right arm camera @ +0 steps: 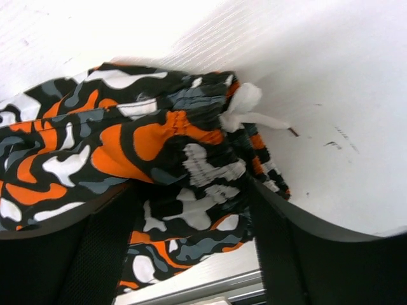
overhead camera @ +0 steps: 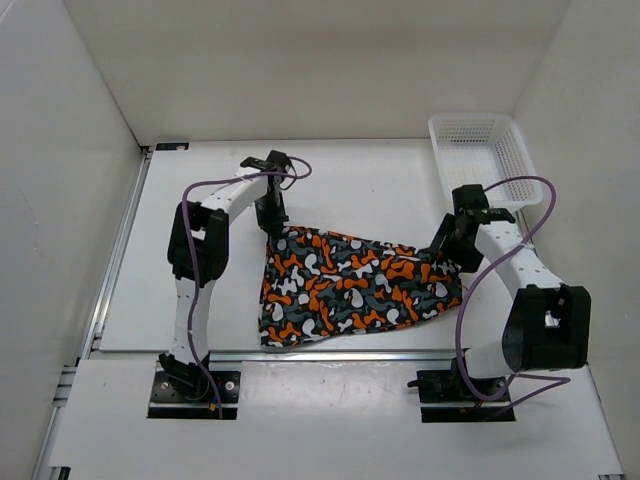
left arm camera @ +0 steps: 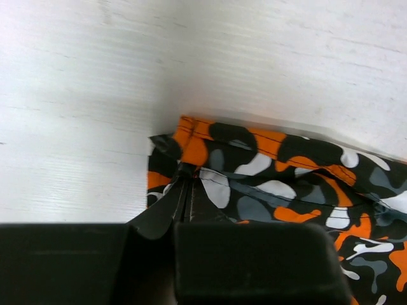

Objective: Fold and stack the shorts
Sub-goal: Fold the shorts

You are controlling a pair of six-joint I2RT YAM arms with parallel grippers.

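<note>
The shorts (overhead camera: pixel 350 285), printed in orange, white, grey and black blotches, lie spread flat in the middle of the table. My left gripper (overhead camera: pixel 272 228) is at their far left corner. In the left wrist view it (left arm camera: pixel 184 187) is shut on the hem corner of the shorts (left arm camera: pixel 267 165). My right gripper (overhead camera: pixel 447 250) is at the right end. In the right wrist view it (right arm camera: pixel 191 210) stands open, with the gathered waistband of the shorts (right arm camera: pixel 159 140) bunched between its fingers. A white drawstring knot (right arm camera: pixel 245 105) sticks out of the waistband.
A white mesh basket (overhead camera: pixel 470 119) stands at the back right, just beyond the right arm. A metal rail (overhead camera: pixel 330 355) runs along the table's near edge under the shorts' lower hem. White walls close in the sides and back.
</note>
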